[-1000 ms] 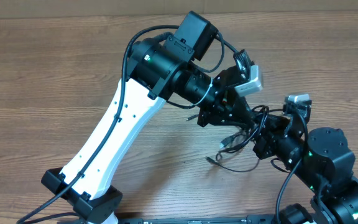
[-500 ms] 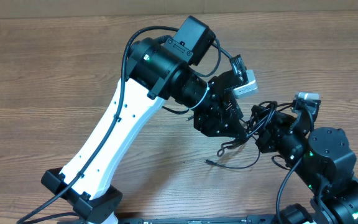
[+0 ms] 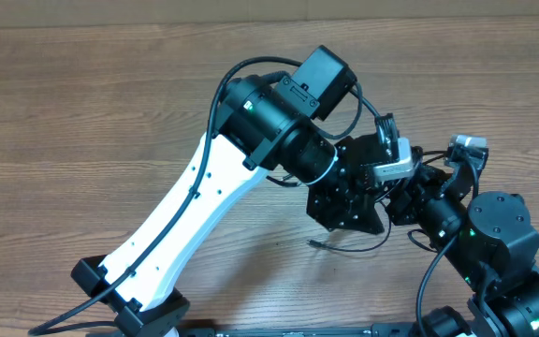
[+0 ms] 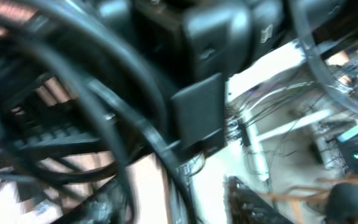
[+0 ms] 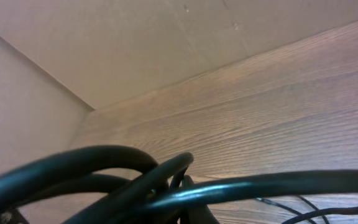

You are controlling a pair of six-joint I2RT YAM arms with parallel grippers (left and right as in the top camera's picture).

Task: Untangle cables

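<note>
The cables [image 3: 354, 249] are thin black cords. One loose strand lies on the wood, its plug end at the left; the rest is bunched between my two grippers. My left gripper [image 3: 371, 213] hangs over the bunch. In the blurred left wrist view its fingers [image 4: 104, 202] stand apart, with a black cord [image 4: 166, 168] running between them. My right gripper [image 3: 399, 200] meets the bunch from the right. In the right wrist view black cords [image 5: 104, 168] fill the jaw area, and the gripper [image 5: 194, 208] looks shut among them.
The wooden table [image 3: 82, 112] stretches to the left and back. My left arm's white link [image 3: 185, 211] crosses from the front left to the middle. My right arm's base [image 3: 499, 243] stands at the front right. A cardboard wall [image 5: 135, 43] stands beyond the table.
My left arm has swung to the right and down, closing on my right gripper. The loose cord end still lies on the table.
</note>
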